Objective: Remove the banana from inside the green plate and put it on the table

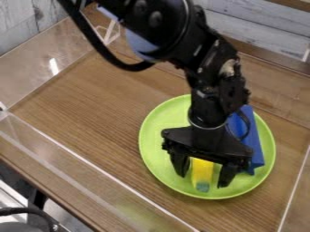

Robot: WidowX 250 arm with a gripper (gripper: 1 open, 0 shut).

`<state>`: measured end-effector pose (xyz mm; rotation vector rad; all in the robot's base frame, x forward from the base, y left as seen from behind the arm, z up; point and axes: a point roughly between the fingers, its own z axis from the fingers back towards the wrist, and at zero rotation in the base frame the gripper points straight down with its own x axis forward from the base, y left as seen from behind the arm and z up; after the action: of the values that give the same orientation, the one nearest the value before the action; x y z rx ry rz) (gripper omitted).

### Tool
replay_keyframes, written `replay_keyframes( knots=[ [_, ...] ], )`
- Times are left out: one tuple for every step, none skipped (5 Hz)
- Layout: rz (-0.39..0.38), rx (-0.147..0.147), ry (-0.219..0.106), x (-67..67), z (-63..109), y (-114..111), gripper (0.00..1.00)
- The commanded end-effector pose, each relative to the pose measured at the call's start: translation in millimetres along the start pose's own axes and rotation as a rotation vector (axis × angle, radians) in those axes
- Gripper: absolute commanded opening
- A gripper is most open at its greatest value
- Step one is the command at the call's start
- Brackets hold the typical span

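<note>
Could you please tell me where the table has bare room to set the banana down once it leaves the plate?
The table is bare wood left of the green plate, out to the clear acrylic walls at left and front. The crowded spot is the plate itself: the banana, a blue block and the open gripper straddling the banana.

- The banana (202, 175): its upper part is covered by the hand (202, 169); only the lower yellow length shows between the black fingers (179, 165).
- Contact between fingers and banana cannot be determined.
- The blue block (248, 138): partly hidden behind the arm; its right side is visible.
- The green plate (158, 127): centre obscured by the hand.
- The arm's upper section is cut off at the top edge.
- The worktop (85, 100): cropped at the frame edges.
</note>
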<state>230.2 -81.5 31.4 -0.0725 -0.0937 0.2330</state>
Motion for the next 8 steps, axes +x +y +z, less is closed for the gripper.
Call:
replay_keyframes(
  knots=[
    [-0.009, -0.014, -0.035, 10.2, 7.8, -6.3, 1.0],
    [-0.011, -0.01, -0.037, 12.0, 8.0, -6.9, 1.0],
    [-0.013, -0.006, -0.038, 13.5, 7.6, -7.3, 1.0],
    [-0.016, -0.001, -0.04, 15.0, 6.9, -7.5, 1.0],
    [-0.019, 0.003, -0.041, 15.9, 4.8, -7.5, 1.0],
    [-0.021, 0.006, -0.044, 17.1, 4.0, -7.7, 1.0],
    [-0.024, 0.009, -0.046, 18.4, 3.8, -7.9, 1.0],
    [-0.024, 0.01, -0.049, 19.0, 1.6, -7.8, 1.0]
  ],
)
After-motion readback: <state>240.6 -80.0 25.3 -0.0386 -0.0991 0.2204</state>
